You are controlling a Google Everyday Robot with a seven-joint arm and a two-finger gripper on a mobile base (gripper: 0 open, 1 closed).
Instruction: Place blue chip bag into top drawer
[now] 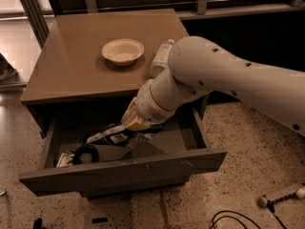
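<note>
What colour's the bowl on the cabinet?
The bowl is cream, camera view. The gripper is in the top drawer at the blue chip bag.

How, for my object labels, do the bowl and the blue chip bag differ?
The bowl is pale and round; the blue chip bag is dark with white patches and crumpled. The bowl stands on the cabinet top; the blue chip bag is in the open top drawer, at the gripper.
</note>
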